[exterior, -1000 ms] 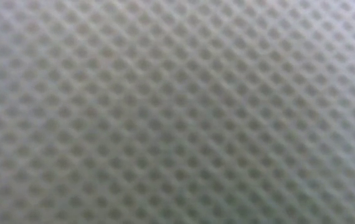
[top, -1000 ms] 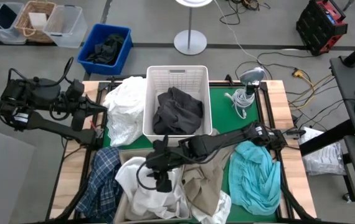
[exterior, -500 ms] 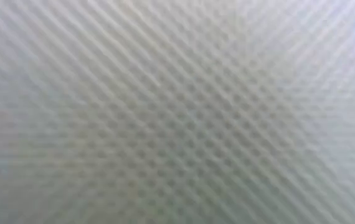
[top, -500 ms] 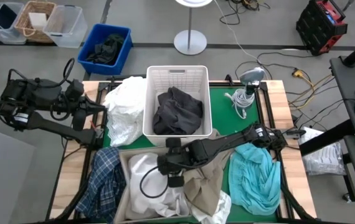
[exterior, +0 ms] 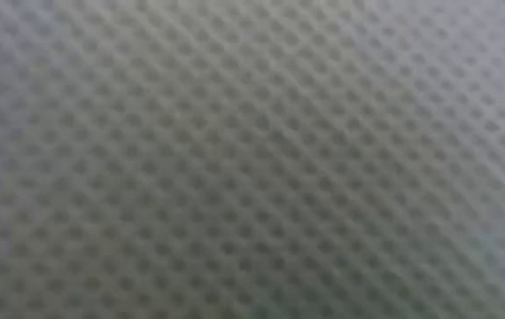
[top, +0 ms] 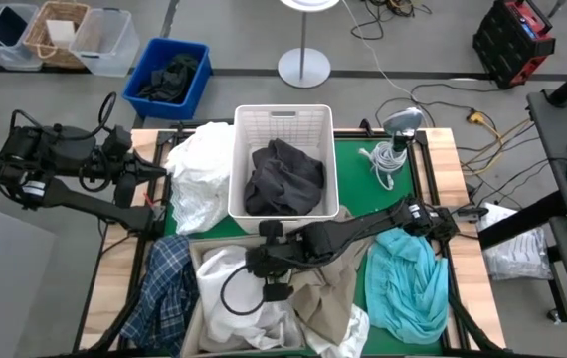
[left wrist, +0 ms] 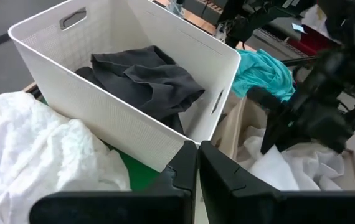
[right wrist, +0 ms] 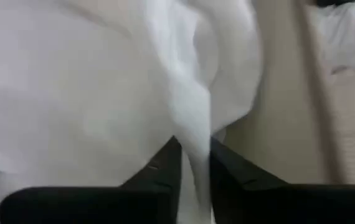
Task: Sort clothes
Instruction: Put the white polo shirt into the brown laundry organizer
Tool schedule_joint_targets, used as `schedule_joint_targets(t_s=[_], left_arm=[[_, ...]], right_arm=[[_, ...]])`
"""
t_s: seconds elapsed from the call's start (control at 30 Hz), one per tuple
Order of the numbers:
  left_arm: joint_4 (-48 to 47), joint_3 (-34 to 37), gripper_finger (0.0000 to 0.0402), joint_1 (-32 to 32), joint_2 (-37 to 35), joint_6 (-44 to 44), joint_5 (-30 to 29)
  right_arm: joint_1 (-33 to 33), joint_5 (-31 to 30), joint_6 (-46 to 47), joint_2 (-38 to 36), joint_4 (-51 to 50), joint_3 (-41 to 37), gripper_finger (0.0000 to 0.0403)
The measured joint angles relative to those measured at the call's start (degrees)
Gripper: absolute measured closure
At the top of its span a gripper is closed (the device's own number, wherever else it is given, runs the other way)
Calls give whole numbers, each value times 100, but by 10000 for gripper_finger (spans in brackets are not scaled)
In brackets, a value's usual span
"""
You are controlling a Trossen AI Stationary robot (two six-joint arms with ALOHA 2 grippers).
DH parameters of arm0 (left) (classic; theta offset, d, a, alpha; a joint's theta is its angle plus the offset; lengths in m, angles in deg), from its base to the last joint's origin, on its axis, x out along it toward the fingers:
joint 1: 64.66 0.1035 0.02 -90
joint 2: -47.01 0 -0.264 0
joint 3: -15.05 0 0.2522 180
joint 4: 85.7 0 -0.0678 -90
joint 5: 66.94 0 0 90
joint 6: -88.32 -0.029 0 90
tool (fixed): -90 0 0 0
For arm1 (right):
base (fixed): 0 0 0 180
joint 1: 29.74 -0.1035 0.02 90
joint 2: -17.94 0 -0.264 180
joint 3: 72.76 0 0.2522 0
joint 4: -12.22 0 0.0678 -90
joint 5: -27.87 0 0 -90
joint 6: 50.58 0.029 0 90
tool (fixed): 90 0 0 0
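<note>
The white basket (top: 283, 162) at the middle of the table serves as the landmark. On the near side of it, at the table's front edge, lies a heap of clothes: a blue-and-white plaid shirt (top: 167, 288) to the near left, a white garment (top: 236, 298) straight in front, a beige garment (top: 325, 298) beside that, and a teal garment (top: 406, 278) to the near right. The right gripper (top: 272, 290) hangs over this heap just in front of the basket's near wall, its arm reaching in from the right past the teal garment. Its two fingers (right wrist: 162, 167) are pinched on a fold of the white garment (right wrist: 190, 112), the cloth running up from between them.

Inside the basket lies a dark grey garment (top: 283, 177), crumpled against its floor. Touching the basket's left wall sits a bundle of white clothes (top: 200, 174). Left of that, at the table's left edge, waits the left gripper (left wrist: 198, 163), its fingers pressed together with nothing between them, pointing toward the basket (left wrist: 134, 118).

The low view shows only a blurred mesh pattern
</note>
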Motion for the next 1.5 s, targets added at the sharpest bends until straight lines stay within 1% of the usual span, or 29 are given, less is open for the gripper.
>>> schedule_joint_targets(t_s=[0.13, 0.27, 0.37, 0.47, 0.53, 0.6, 0.7, 0.8, 1.03, 1.17, 1.27, 1.37, 1.5], left_arm=[[73, 126, 402, -1, -14, 86, -15], [380, 530, 402, -1, -67, 88, -34], [695, 895, 402, -5, -121, 132, -14], [1128, 1245, 402, -5, -160, 142, -4], [1449, 1421, 402, -5, -165, 36, -4], [1648, 1490, 402, -5, -163, -105, -2], [1659, 1493, 402, -5, -174, -181, -4], [1652, 1495, 402, -5, -248, -181, -4], [1706, 1547, 402, -5, -369, -220, -53], [2011, 1705, 402, -5, -420, -238, -267], [2299, 1758, 402, -3, -410, -397, -418], [2445, 1756, 402, -5, -404, -569, -479], [2463, 1754, 402, -3, -413, -605, -500]], right_arm=[[13, 15, 303, -161, -374, 24, 281], [11, 5, 395, -366, -555, 19, 227], [29, -7, 595, -592, -351, 43, 205], [48, -96, 596, -628, 331, 37, 202], [51, -109, 504, -523, 956, 24, 209], [62, -92, 351, -346, 1799, 24, 222], [89, 152, 239, -68, 2794, 24, 244], [103, 402, 296, 112, 3111, 19, 264], [125, 475, 322, 495, 2976, 19, 310], [151, 491, 394, 792, 2325, 19, 352], [151, 514, 454, 836, 1617, 19, 385], [146, 425, 519, 850, 1190, 19, 389], [151, 423, 543, 674, 1292, 26, 390]])
